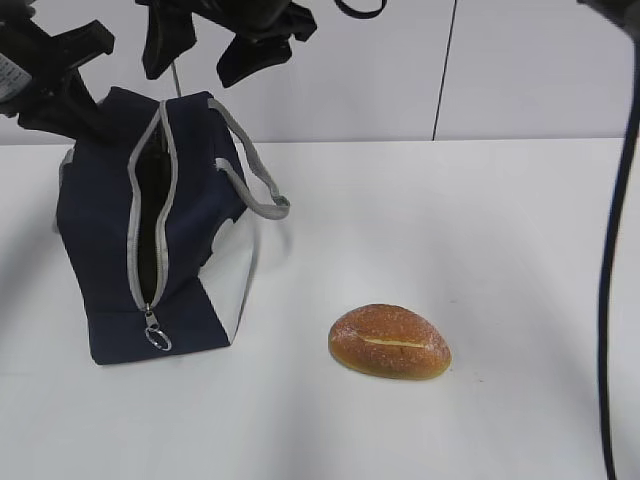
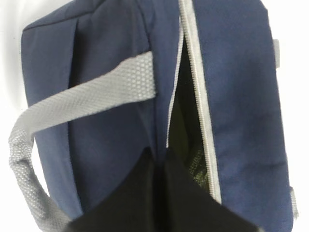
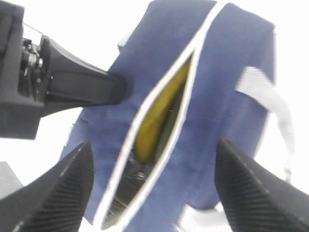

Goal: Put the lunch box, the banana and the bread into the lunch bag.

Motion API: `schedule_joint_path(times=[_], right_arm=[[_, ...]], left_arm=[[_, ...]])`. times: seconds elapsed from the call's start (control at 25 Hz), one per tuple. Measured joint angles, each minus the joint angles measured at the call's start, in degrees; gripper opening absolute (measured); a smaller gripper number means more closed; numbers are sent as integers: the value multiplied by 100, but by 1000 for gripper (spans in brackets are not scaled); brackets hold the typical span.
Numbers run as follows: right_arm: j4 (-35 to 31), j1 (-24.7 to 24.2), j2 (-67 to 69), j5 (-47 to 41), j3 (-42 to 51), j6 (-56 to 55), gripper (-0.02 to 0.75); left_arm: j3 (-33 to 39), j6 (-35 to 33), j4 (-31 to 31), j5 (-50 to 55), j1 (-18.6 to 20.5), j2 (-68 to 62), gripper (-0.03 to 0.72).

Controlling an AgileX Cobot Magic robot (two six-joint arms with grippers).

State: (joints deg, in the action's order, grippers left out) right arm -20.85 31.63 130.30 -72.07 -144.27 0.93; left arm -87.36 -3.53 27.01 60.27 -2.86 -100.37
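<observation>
Bread (image 1: pixel 390 341) remains outside bag (image 1: pixel 100 250). Left gripper (image 2: pixel 161 203) clenched on bag edge; right gripper (image 3: pixel 152 188) released. Narrow opening may snag bread.

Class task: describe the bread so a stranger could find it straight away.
Start at the navy lunch bag standing at the left of the white table. Look right and nearer the camera: the bread lies alone, an oval golden-brown roll with a pale slit along its top.

Lunch bag (image 1: pixel 110 250) on table (image 1: pixel 500 250) left; banana (image 3: pixel 157 113) inside it; bread (image 1: pixel 390 341) on table, right-front of bag.
</observation>
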Motion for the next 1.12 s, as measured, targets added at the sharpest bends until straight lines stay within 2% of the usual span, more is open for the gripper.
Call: schedule_joint_path(times=[0.2,0.48,0.72,0.88,1.12], right_arm=[[599,0,-791,10,1103,253,577],[1513,0,-2010,31,3480,780,577],[1801,0,-2805,52,5237,1384,577],[1894,0,-3011,63,6057,1568,579],[1927,0,-2998,142,6577,2322,587]], left_arm=[[0,0,0,0,0,0,-3],[0,0,0,7,0,0,-3],[0,0,0,9,0,0,-3],[0,0,0,13,0,0,-3],[0,0,0,20,0,0,-3]])
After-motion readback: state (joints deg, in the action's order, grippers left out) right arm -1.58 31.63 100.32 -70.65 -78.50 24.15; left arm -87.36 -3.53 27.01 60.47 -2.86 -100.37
